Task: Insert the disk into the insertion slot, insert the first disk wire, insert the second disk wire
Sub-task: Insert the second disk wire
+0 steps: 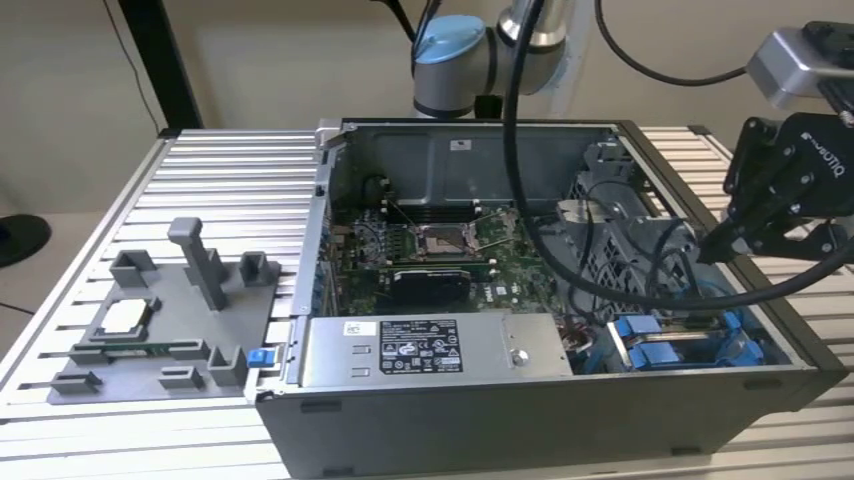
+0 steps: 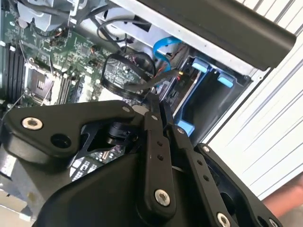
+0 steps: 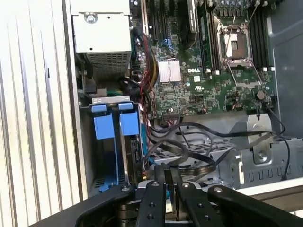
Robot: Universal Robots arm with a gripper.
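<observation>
Your hand (image 1: 714, 250) hung over the open computer case (image 1: 534, 420) at the exterior view's right, above the drive bay corner, its two black fingers (image 3: 163, 189) pressed together with no gap in both wrist views. A thin dark cable end seemed to sit at the tips (image 2: 158, 106), though you could not tell for sure that it was pinched.

The disk (image 1: 667, 350) sat in the insertion slot (image 3: 116, 151) at the case's front corner on the exterior view's right, its bright blue carrier tabs (image 3: 116, 125) standing side by side against the case wall. In the first wrist view the slot was hemmed in: the case wall on one side, the motherboard (image 3: 203, 80) on the other, and the grey power-supply box (image 1: 427, 350) just beyond the tabs.

Loops of black wire (image 3: 199, 151) lay between the hand and the board, crowding the way down. A blue flat cable (image 2: 163, 49) curved near the bay in the second wrist view.

Outside the case you had open room: the ribbed worktop (image 1: 200, 180) ran towards the exterior view's left, where a grey fixture tray (image 1: 167, 320) stood close beside the case.
</observation>
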